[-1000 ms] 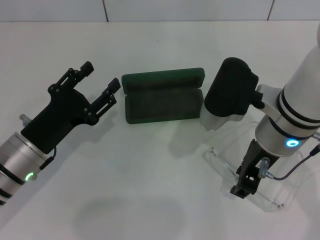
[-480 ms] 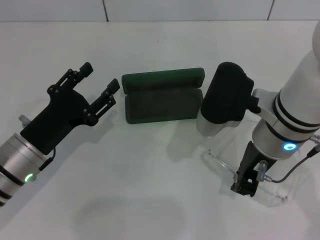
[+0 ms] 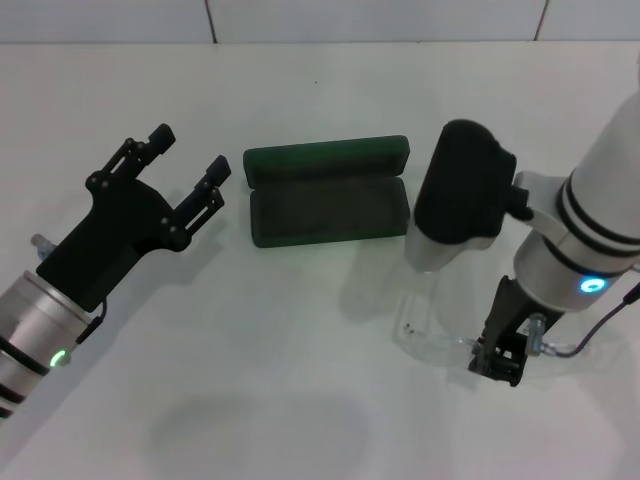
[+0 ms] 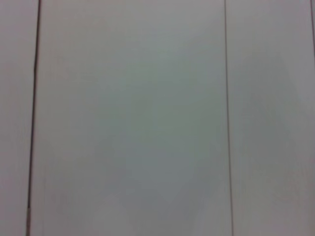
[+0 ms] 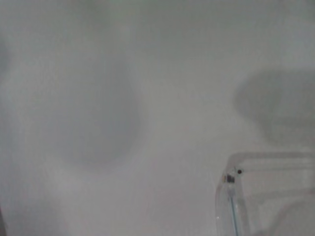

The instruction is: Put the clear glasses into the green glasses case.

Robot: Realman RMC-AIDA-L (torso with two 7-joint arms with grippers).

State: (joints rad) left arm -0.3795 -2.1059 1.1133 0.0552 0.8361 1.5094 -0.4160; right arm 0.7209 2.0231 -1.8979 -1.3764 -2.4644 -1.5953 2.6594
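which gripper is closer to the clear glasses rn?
Right. The right gripper is at the transparent plastic wraparound glasses, apparently holding them near the table. The left gripper hovers open beside the open dark green case.

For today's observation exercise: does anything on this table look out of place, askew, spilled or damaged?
Nothing stands out. The green glasses case lies open and level on the table. The clear glasses sit at the right gripper, apart from the case. The left gripper hovers beside the case, jaws open.
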